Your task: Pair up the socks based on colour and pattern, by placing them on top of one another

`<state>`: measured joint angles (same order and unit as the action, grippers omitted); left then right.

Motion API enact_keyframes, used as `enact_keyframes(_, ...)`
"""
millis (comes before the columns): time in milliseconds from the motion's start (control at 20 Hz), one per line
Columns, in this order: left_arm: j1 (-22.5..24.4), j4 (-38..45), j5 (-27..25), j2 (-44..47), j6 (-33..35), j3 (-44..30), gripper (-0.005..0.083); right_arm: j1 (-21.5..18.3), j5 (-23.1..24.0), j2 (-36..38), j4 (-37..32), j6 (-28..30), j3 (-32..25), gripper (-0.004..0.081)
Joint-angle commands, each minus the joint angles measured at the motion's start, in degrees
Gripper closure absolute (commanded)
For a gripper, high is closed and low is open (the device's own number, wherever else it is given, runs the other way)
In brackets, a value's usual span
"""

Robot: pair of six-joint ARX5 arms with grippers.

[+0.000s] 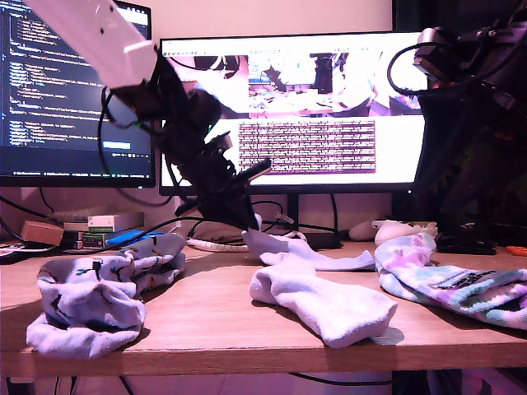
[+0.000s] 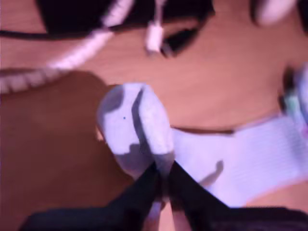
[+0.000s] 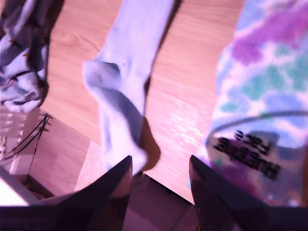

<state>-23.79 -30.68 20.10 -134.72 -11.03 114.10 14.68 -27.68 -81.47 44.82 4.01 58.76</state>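
Frontmost white sock (image 1: 329, 306) lies flat; behind it my first gripper (image 1: 249, 220) pinches its twin (image 1: 323, 259) for stacking. My second gripper (image 3: 160, 162) hangs spread, unused.

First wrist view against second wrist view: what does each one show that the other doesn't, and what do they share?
Only the first wrist view: my first gripper shut on the end of a white sock, with cables beyond. Only the second wrist view: my second gripper open, the lettered cuff of a tie-dye sock, and pale blue socks. Both: white sock fabric on the wooden table; whether it is the same sock, I cannot tell.
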Motion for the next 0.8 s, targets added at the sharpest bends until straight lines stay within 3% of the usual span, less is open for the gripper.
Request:
enact_keyframes(0,-0.39,-1.70,0.46,3.67,2.23,-0.35,0.0797,1.86,-1.57,0.20,-1.20,0.55,0.11,0.0442)
enact_keyframes(250,-0.39,-4.02,0.87,9.31,4.02,-0.35,0.0797,6.21,-1.75,0.20,-5.88,0.55,0.11,0.0442)
enact_keyframes(500,-1.07,-10.78,2.75,13.42,4.04,-0.35,0.0797,6.23,-0.20,0.20,-8.20,0.52,0.11,0.0442)
enact_keyframes(750,-2.82,-10.78,-0.33,15.19,8.07,-0.35,0.0797,6.21,-0.22,0.20,-8.09,0.50,0.11,0.0442)
